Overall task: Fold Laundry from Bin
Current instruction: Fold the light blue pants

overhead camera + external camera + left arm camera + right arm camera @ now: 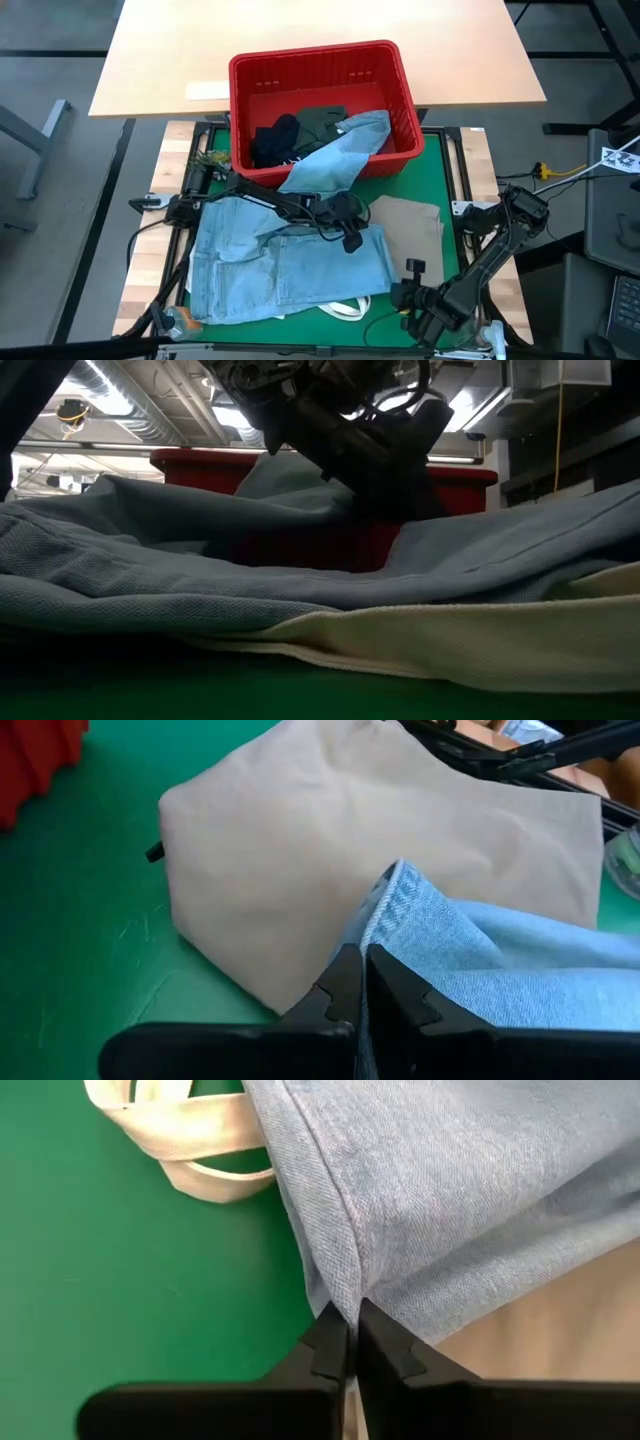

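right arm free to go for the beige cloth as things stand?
Probably not: the right gripper is shut on the jeans edge, which drapes over the beige cloth. It would have to let go first.

Much of the pile sits out of sight

The jeans (285,255) cover most of the white strapped cloth (345,308). Dark garments (275,140) in the bin (320,70) blur together. In the low view, cloth hides the bin's lower wall.
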Robot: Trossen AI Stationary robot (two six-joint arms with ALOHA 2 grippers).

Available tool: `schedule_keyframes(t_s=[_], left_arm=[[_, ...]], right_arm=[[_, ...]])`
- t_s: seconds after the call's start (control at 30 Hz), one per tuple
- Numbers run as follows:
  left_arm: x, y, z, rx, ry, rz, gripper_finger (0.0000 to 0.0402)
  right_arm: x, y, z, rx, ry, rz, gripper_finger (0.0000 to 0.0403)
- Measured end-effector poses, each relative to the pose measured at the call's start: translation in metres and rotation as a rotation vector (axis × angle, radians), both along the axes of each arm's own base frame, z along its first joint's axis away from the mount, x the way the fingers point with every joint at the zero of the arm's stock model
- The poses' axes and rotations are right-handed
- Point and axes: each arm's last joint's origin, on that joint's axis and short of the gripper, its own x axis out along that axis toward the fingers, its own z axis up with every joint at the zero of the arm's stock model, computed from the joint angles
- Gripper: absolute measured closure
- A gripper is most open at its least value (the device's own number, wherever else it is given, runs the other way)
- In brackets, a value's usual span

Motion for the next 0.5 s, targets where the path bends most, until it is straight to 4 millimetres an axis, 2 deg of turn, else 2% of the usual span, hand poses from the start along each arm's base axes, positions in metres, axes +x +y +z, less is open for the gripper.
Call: schedule_keyframes(t_s=[0.37, 0.5], left_arm=[[0.002, -0.003, 0.004, 0.025, -0.043, -0.015, 0.0320], [-0.001, 0.000, 0.021, 0.109, -0.066, -0.055, 0.0315]], right_arm=[[0.005, -0.004, -0.002, 0.067, 0.087, -0.019, 0.0314], [0.011, -0.009, 0.004, 0.072, 0.125, -0.046, 0.0293]])
